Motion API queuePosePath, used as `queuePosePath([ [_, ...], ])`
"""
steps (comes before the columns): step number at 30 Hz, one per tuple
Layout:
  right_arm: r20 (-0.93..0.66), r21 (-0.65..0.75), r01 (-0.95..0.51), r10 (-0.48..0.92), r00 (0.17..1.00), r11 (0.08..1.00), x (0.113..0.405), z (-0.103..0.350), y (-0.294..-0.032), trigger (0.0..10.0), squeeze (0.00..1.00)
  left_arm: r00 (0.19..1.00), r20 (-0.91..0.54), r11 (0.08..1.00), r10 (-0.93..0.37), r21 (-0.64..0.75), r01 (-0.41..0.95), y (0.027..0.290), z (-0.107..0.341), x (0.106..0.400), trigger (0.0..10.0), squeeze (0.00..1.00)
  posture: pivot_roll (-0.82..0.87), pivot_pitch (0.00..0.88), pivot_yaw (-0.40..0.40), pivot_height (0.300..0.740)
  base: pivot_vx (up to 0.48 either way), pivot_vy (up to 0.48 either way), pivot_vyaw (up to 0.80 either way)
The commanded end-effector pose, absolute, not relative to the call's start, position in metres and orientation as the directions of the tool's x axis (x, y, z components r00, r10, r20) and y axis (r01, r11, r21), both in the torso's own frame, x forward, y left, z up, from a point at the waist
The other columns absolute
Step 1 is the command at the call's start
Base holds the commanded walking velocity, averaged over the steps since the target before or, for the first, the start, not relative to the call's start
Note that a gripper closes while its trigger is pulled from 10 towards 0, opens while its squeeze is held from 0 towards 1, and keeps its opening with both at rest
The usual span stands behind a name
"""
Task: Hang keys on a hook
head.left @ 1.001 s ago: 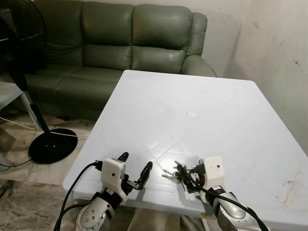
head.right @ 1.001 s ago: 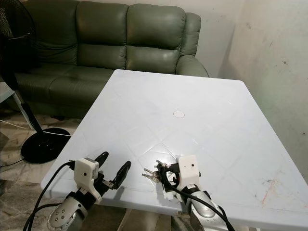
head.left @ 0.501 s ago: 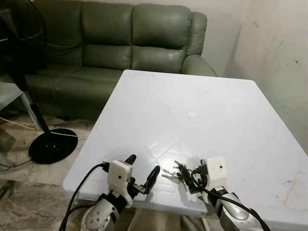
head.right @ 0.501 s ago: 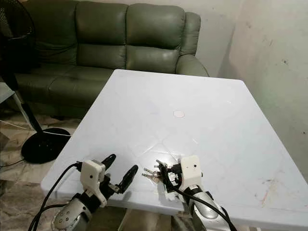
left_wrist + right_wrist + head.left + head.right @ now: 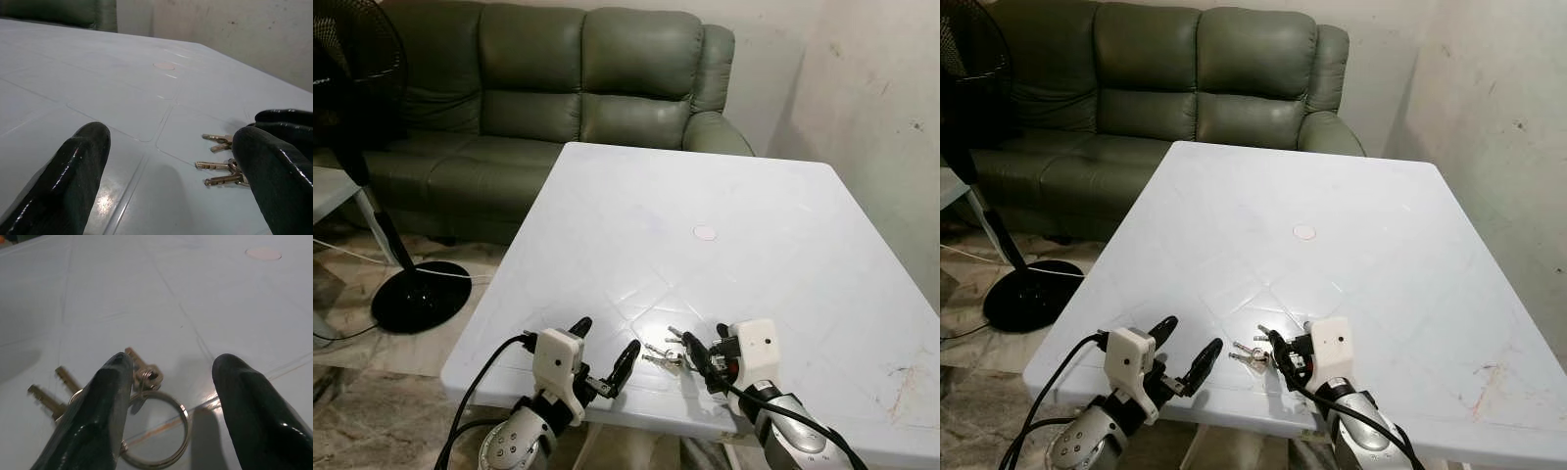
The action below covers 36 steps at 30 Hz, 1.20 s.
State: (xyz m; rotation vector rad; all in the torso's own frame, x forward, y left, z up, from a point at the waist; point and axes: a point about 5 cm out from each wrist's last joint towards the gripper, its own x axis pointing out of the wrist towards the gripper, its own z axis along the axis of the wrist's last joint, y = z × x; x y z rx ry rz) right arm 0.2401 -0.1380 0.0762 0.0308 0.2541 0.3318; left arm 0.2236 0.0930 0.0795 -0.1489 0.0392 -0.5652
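Near edge of white surface (image 5: pixel 773 225): keys (image 5: pixel 663 353) lie flat, ring toward the right gripper (image 5: pixel 707 354). Its jaws are spread, holding nothing; the ring sits between the two fingers, one finger over the ring's edge in the right wrist view, contact unclear. Left gripper (image 5: pixel 604 351) just beside the keys, jaws wide, empty. Mid-surface: small round disc (image 5: pixel 705 233). No legible writing. Beyond: green sofa (image 5: pixel 558 88), standing fan (image 5: pixel 362 147).

Right gripper (image 5: pixel 705 345) has opened, releasing keys (image 5: pixel 662 354) onto table (image 5: pixel 724 206)
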Motion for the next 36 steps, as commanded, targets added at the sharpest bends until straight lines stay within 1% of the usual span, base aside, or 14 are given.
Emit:
queuePosePath([
  [1, -0.228, 0.075, -0.331, 0.339, 0.913, 0.941, 0.241, 0.082, -0.135, 10.0, 0.0, 0.845, 0.012, 0.835, -0.534, -0.147, 0.53, 0.092, 0.083, 0.223, 10.0, 0.0, 0.02, 0.015, -0.051, 0.74, 0.0, 0.0, 0.0],
  [9, -0.215, 0.089, -0.34, 0.352, 0.911, 0.936, 0.241, 0.084, -0.13, 10.0, 0.0, 0.847, 0.012, 0.837, -0.531, -0.148, 0.527, 0.093, 0.083, 0.223, 10.0, 0.0, 0.03, 0.014, -0.051, 0.74, 0.0, 0.0, 0.0],
  [15, -0.253, 0.075, -0.299, 0.308, 0.917, 0.951, 0.244, 0.082, -0.121, 10.0, 0.0, 0.848, 0.01, 0.838, -0.529, -0.147, 0.525, 0.094, 0.084, 0.223, 10.0, 0.0, 0.03, 0.014, -0.051, 0.74, 0.0, 0.0, 0.0],
  [18, -0.274, 0.068, -0.278, 0.286, 0.918, 0.958, 0.245, 0.079, -0.118, 9.8, 0.0, 0.849, 0.01, 0.839, -0.529, -0.146, 0.525, 0.094, 0.084, 0.224, 10.0, 0.0, 0.03, 0.014, -0.051, 0.74, 0.0, 0.0, 0.0],
  [19, -0.275, 0.07, -0.279, 0.288, 0.917, 0.958, 0.245, 0.079, -0.117, 9.4, 0.0, 0.849, 0.01, 0.839, -0.529, -0.147, 0.524, 0.094, 0.084, 0.224, 10.0, 0.0, 0.04, 0.014, -0.051, 0.74, 0.0, 0.0, 0.0],
  [20, -0.275, 0.07, -0.28, 0.289, 0.917, 0.957, 0.245, 0.079, -0.115, 4.6, 0.0, 0.849, 0.01, 0.839, -0.528, -0.147, 0.524, 0.094, 0.084, 0.224, 10.0, 0.0, 0.04, 0.014, -0.051, 0.74, 0.0, 0.0, 0.0],
  [21, -0.276, 0.068, -0.279, 0.287, 0.917, 0.958, 0.244, 0.079, -0.115, 4.6, 0.0, 0.849, 0.01, 0.839, -0.528, -0.147, 0.524, 0.094, 0.084, 0.224, 10.0, 0.0, 0.04, 0.014, -0.051, 0.74, 0.0, 0.0, 0.0],
  [22, -0.284, 0.067, -0.272, 0.279, 0.917, 0.96, 0.244, 0.078, -0.114, 6.0, 0.0, 0.849, 0.01, 0.839, -0.528, -0.147, 0.524, 0.094, 0.084, 0.224, 10.0, 0.0, 0.04, 0.014, -0.051, 0.74, 0.0, 0.0, 0.0],
  [23, -0.286, 0.059, -0.268, 0.274, 0.918, 0.961, 0.244, 0.077, -0.114, 5.8, 0.0, 0.849, 0.01, 0.839, -0.528, -0.146, 0.524, 0.094, 0.084, 0.224, 10.0, 0.0, 0.04, 0.014, -0.051, 0.74, 0.0, 0.0, 0.0],
  [24, -0.282, 0.055, -0.265, 0.27, 0.921, 0.963, 0.244, 0.077, -0.115, 4.5, 0.0, 0.849, 0.011, 0.839, -0.528, -0.146, 0.524, 0.094, 0.084, 0.224, 10.0, 0.0, 0.04, 0.014, -0.051, 0.74, 0.0, 0.0, 0.0],
  [25, -0.282, 0.057, -0.262, 0.267, 0.921, 0.963, 0.244, 0.077, -0.115, 3.6, 0.0, 0.849, 0.011, 0.839, -0.528, -0.146, 0.524, 0.094, 0.084, 0.224, 10.0, 0.0, 0.04, 0.013, -0.049, 0.74, 0.0, 0.0, 0.0],
  [27, -0.283, 0.058, -0.259, 0.265, 0.922, 0.964, 0.244, 0.077, -0.115, 3.6, 0.0, 0.849, 0.011, 0.839, -0.528, -0.146, 0.524, 0.094, 0.084, 0.224, 10.0, 0.0, 0.04, 0.013, -0.049, 0.74, 0.0, 0.0, 0.0],
  [28, -0.284, 0.054, -0.255, 0.26, 0.923, 0.965, 0.244, 0.077, -0.116, 0.1, 0.0, 0.849, 0.011, 0.839, -0.528, -0.146, 0.524, 0.094, 0.084, 0.224, 10.0, 0.0, 0.04, 0.013, -0.049, 0.74, 0.0, 0.0, 0.0],
  [36, -0.284, 0.03, -0.245, 0.243, 0.927, 0.969, 0.245, 0.077, -0.119, 0.0, 0.0, 0.847, 0.013, 0.838, -0.531, -0.144, 0.527, 0.094, 0.085, 0.225, 10.0, 0.0, 0.03, 0.007, -0.051, 0.74, 0.0, 0.0, 0.0],
])
